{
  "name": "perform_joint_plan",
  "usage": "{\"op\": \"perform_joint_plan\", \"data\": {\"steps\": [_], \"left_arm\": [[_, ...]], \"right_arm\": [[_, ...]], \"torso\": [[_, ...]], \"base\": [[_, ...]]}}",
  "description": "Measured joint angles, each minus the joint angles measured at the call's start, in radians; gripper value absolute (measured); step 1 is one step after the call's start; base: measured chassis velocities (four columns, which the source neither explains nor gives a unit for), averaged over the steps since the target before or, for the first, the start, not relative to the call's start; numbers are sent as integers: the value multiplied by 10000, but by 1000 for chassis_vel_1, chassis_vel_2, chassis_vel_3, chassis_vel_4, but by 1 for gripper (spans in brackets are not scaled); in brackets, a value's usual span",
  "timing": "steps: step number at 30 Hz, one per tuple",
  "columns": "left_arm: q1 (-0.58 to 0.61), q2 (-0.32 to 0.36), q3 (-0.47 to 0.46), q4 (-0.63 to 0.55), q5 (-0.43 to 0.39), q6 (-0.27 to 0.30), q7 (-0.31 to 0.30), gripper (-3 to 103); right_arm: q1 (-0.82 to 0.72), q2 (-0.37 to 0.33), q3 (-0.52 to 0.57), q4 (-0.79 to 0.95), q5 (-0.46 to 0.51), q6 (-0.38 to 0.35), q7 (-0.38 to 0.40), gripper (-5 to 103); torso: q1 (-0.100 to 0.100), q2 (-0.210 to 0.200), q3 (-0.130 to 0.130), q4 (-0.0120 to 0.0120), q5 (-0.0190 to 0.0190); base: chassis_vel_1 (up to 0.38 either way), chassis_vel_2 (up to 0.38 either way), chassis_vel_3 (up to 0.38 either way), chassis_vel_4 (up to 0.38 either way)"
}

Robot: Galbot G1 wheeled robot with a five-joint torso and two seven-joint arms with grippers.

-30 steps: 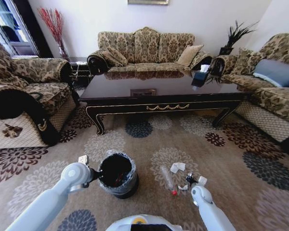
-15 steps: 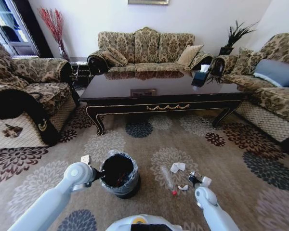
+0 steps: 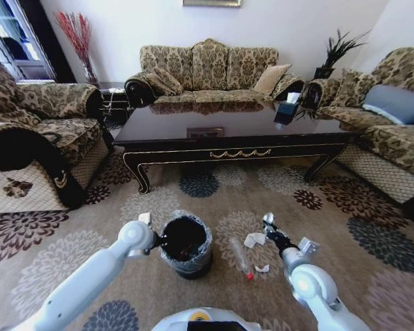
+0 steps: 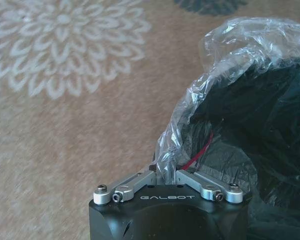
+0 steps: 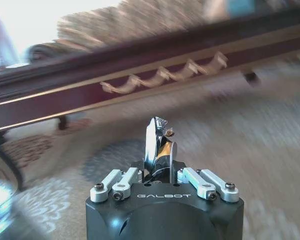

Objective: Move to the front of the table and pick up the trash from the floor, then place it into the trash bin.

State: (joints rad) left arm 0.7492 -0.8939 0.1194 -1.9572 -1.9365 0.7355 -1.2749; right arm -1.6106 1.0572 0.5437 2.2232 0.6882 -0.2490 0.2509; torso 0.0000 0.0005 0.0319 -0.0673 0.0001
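Sofas in patterned fabric ring the room on three sides, and between them lies the floor point(image 3: 372, 214), a beige carpet with big flower medallions. At its far middle stands the table point(image 3: 234, 131), a long dark glossy one with gold scrollwork along its near edge; the robot faces that near edge from a little way back.

Close in front of the robot sits the trash bin point(image 3: 186, 247), black with a clear liner folded over its rim. The left claw point(image 4: 165, 172) is clamped on that liner at the rim, seen in the left wrist view, where a thin red strand shows inside the bin.

Just beside the bin, toward the robot's right, the trash point(image 3: 254, 240) lies on the carpet: a crumpled white piece, a smaller white scrap nearer the robot and a clear plastic bottle with a red cap.

The right claw point(image 5: 159, 137) hangs above the carpet near the white piece, pointing toward the table, its fingers closed on a small shiny item.

Judging by this, the approach is done and the bin is near the trash; the item in the right claw is yet to be dropped in, and the trash on the carpet is yet to be picked up.
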Motion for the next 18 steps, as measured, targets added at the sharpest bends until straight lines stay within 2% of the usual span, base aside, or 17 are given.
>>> {"op": "perform_joint_plan", "data": {"steps": [1, 3, 5, 7, 11, 18], "left_arm": [[0, 0, 0, 0, 0, 0, 0, 0], [-329, -188, 365, 39, -52, -1, -48, 0], [-461, -342, 651, 42, -63, 0, -77, 0], [-507, -404, 776, 59, -64, 0, -92, 0], [-837, -711, 1403, 251, -61, 0, -116, 0], [-950, -897, 1615, 299, -38, 0, -176, 0]], "right_arm": [[0, 0, 0, 0, 0, 0, 0, 25], [-294, -165, -168, -5, -1546, 822, -1099, 25], [-538, -261, -379, 12, -2531, 1456, -1886, 25], [-617, -287, -458, 52, -2821, 1635, -2120, 25], [-853, -439, -966, 233, -4163, 2468, -3263, 25], [-941, -557, -1539, 318, -4771, 2710, -3871, 25]], "torso": [[0, 0, 0, 0, 0], [0, 0, 0, -1, 1], [1, 0, 0, 0, 0], [0, 0, 0, 1, 1], [0, 0, 0, 0, -1], [0, 0, 0, 1, 0]], "base": [[0, 0, 0, 0], [0, 0, 0, 0], [0, 0, 0, 0], [0, 0, 0, 0], [0, 0, 0, 0], [0, 0, 0, 0]]}}
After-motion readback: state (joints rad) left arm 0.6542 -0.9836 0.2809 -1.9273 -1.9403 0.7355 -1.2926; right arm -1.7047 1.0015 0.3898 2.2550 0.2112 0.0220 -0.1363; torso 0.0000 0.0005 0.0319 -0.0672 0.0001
